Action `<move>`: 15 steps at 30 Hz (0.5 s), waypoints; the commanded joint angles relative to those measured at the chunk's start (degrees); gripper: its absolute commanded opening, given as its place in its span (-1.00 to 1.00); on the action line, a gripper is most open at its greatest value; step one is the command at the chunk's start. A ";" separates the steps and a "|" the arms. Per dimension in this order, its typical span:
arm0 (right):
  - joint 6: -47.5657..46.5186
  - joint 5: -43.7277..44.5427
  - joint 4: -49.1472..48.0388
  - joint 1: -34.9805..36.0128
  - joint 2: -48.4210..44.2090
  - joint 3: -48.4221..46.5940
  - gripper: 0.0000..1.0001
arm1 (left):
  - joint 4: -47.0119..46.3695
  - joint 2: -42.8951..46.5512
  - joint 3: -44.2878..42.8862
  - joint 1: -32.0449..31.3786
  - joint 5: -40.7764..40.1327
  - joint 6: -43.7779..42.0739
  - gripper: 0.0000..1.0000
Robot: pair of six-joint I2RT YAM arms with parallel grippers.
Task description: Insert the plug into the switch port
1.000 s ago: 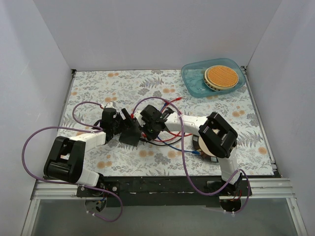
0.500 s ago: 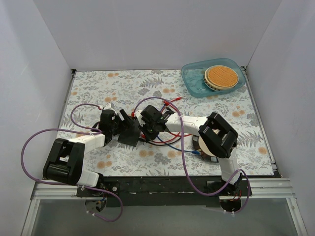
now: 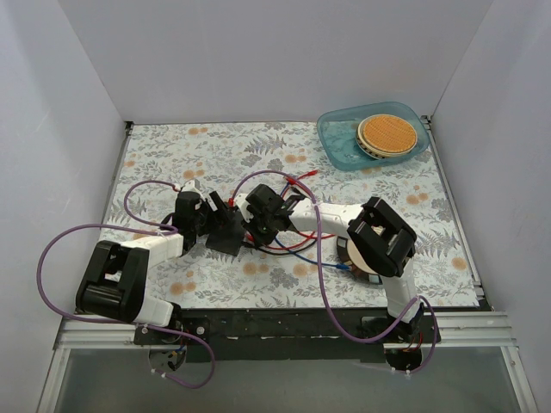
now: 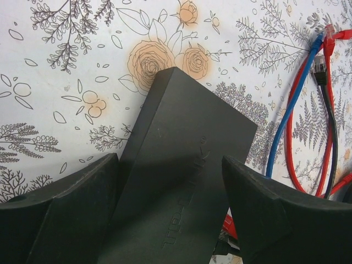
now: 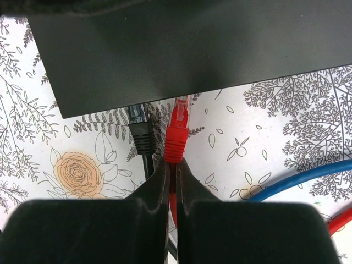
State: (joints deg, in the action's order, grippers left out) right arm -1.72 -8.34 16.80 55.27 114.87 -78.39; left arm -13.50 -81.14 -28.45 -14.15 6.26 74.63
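At the bottom centre of the right wrist view, the right gripper (image 5: pixel 172 168) is clamped on the tail of the red moulded plug with clear tip (image 5: pixel 177 129). Above it, the plug tip meets the lower edge of the flat matte-black rectangular box (image 5: pixel 192 49), just beside a black plug (image 5: pixel 142 132). The switch port lies hidden on that edge. In the left wrist view, the left gripper (image 4: pixel 170 165) is still closing on the box. The step in hand is judged to be final insertion. The next move calls for a straight push along the plug axis, with the box braced.
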 commanded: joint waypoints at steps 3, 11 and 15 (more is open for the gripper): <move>-3.20 -1.33 -9.06 0.90 -0.35 0.08 -0.97 | 0.40 -1.56 -0.12 -1.23 9.64 0.43 0.45; -4.79 -1.59 -9.33 0.81 -0.08 -1.06 -0.97 | -0.04 -2.44 -0.56 -1.23 10.79 0.16 0.41; -4.26 -1.51 -9.50 0.90 0.79 -1.94 -0.97 | 0.05 -2.35 -0.56 -1.23 11.40 0.34 0.37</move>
State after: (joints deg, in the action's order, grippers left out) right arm -4.58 -9.04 16.45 55.27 114.80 -78.22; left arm -15.79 -82.83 -28.67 -13.78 7.66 73.10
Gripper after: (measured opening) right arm 0.043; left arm 0.701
